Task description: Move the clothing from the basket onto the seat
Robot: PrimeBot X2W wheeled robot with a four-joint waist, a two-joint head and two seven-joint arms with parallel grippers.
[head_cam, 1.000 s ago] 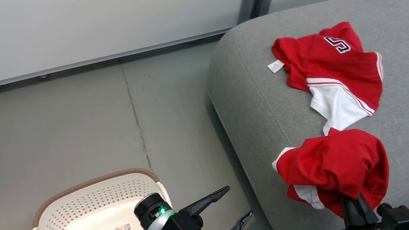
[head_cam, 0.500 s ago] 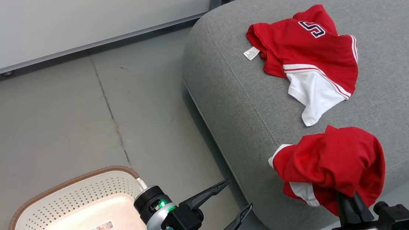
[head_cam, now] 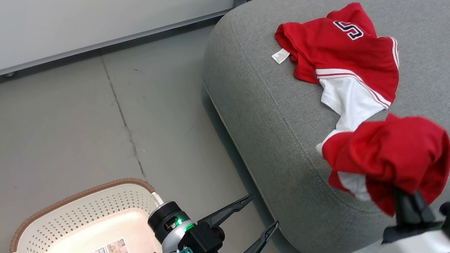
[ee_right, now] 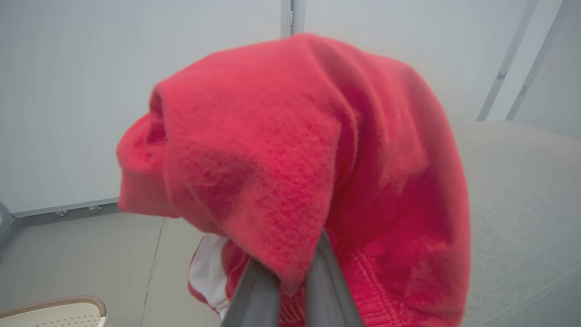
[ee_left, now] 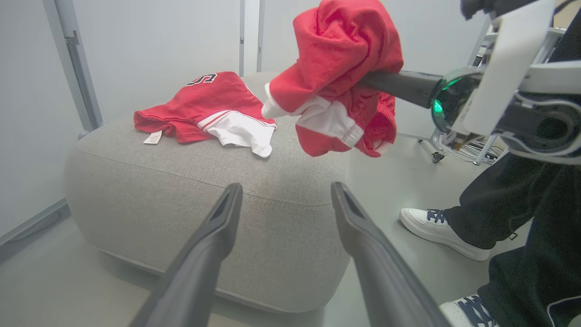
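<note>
Red jersey fabric hangs bunched from the right hand (head_cam: pixel 406 199). Its two dark fingers are pressed together on a fold of this held garment (head_cam: pixel 393 157), and the cloth drapes over the fingertips and hides them. That hand sits at the lower right of the head view, fingers pointing up and slightly left. It holds the bundle raised over the near corner of the grey seat (head_cam: pixel 259 105). In the left wrist view the bundle appears to hang clear of the cushion. White panels with striped trim show on its underside.

The left hand (head_cam: pixel 264 210) is low at the bottom centre, fingers spread wide and holding nothing. It points toward the seat's near side, just beside the basket (head_cam: pixel 80 195) on the floor (head_cam: pixel 66 121).

A second garment (head_cam: pixel 349 60) lies spread on the seat further back. It is red with a white panel and a dark-edged letter patch, and a small white label tag (head_cam: pixel 280 56) shows at its edge. A barcode sticker (head_cam: pixel 110 251) shows inside the basket. A person's dark trousers and white shoe (ee_left: pixel 435 227) are beside the seat.
</note>
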